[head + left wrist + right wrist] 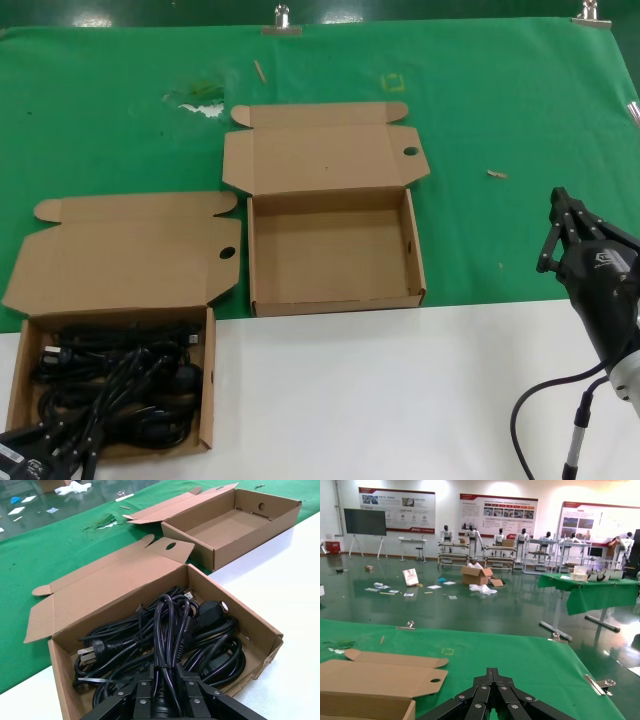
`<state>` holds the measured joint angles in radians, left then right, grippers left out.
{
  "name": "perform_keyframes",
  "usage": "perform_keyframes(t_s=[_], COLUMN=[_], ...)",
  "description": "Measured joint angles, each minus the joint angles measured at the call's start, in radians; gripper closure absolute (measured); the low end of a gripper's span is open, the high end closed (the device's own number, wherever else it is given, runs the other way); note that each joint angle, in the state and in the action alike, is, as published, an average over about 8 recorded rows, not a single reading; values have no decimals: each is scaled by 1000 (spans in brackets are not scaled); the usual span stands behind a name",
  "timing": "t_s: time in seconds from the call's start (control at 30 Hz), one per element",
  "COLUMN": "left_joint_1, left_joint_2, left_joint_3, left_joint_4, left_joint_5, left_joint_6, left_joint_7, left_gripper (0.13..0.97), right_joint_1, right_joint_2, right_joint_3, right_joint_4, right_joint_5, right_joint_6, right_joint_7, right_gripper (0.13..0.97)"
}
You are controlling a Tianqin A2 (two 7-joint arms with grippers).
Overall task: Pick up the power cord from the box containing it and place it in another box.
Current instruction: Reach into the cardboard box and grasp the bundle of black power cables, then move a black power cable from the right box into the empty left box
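The box containing it (209, 385) lies open at the front left and holds a heap of black cables. My left gripper (60, 447) is low over that box's near left corner. In the left wrist view the left gripper (165, 676) is shut on the power cord (168, 630), a tied black bundle running between its fingers over the other cables inside the box (235, 615). Another box (335, 255) lies open and empty at the middle, also seen in the left wrist view (225, 527). My right gripper (562, 232) is shut and empty, held above the table's right side; it also shows in the right wrist view (492, 673).
The box of cables straddles the line between green cloth (500, 100) and white tabletop (380, 400). Both boxes' lids lie folded back away from me. Metal clamps (283, 20) hold the cloth's far edge. Small scraps (196, 100) lie on the cloth. A black cable (540, 400) hangs from the right arm.
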<state>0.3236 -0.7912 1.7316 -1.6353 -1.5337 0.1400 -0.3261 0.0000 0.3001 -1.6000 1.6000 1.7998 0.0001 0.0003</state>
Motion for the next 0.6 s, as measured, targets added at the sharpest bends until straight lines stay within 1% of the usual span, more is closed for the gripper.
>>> perform_keyframes(t_s=[0.07, 0.17, 0.23, 0.3, 0.4, 0.6], left_joint_1=[3, 8, 12, 16, 22, 42], left_joint_2=[6, 14, 20, 25, 32, 40], left_joint_3=[-9, -28, -47, -73, -134, -291], left_joint_4=[-4, -17, -33, -58, -111, -248], left_joint_5=[3, -7, -25, -51, -101, -193], left_joint_6=[6, 13, 17, 21, 24, 42], left_joint_7=[-1, 3, 10, 18, 25, 37], left_gripper=[873, 875, 877, 880, 882, 884], right_joint_1=[0, 0, 0, 0, 0, 0], right_joint_2=[0, 0, 0, 0, 0, 0], right_joint_3=[0, 0, 0, 0, 0, 0], right_joint_4=[0, 0, 0, 0, 0, 0], right_joint_5=[0, 0, 0, 0, 0, 0], right_joint_6=[0, 0, 0, 0, 0, 0], right_joint_7=[0, 0, 0, 0, 0, 0], right_gripper=[957, 957, 957, 957, 957, 957])
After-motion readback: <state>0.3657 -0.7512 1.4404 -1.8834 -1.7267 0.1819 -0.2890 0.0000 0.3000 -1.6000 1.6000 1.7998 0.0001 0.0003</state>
